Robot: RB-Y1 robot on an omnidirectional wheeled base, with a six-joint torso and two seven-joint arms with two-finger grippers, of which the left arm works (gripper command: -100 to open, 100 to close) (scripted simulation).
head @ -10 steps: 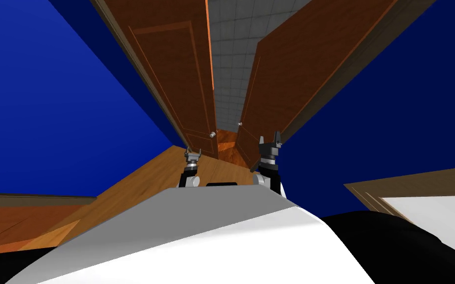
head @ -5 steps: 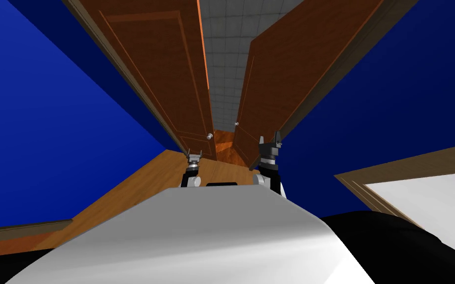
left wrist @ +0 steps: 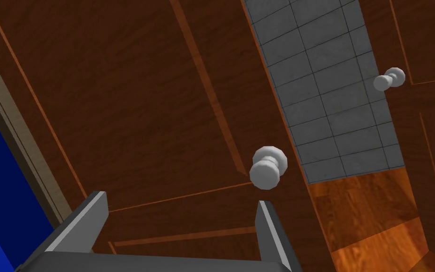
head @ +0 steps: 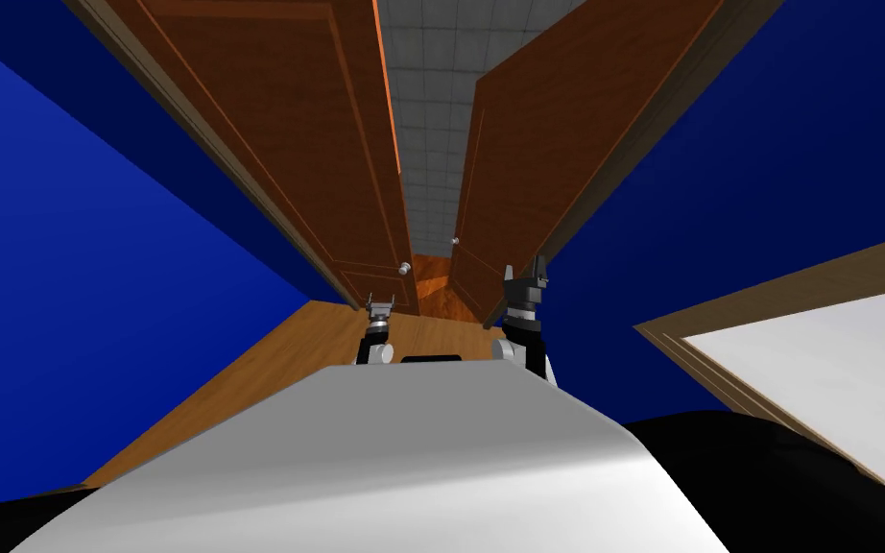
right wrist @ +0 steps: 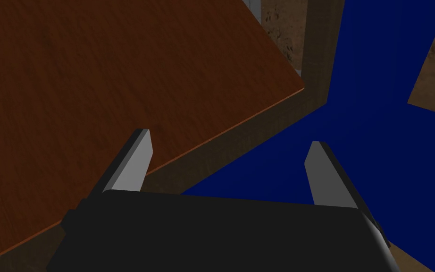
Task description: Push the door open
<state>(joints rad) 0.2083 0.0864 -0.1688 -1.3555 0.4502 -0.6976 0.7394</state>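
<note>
Brown panelled wooden door point(head: 316, 144), both leaves ajar, is looming closer as I am rolling forward. The left gripper point(head: 380, 302), spread and empty, is nearing the white round knob point(left wrist: 268, 167). The right gripper point(head: 523, 271), likewise spread, is hanging well right of that knob. Pushing contact looks imminent.

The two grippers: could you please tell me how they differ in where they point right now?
The left gripper faces the left door, with its knob just beyond the gripper. The right gripper straddles the edge of the right door, with wood on one side and blue wall on the other. In the head view the right gripper shows larger than the left gripper. Both are open and hold nothing.
</note>
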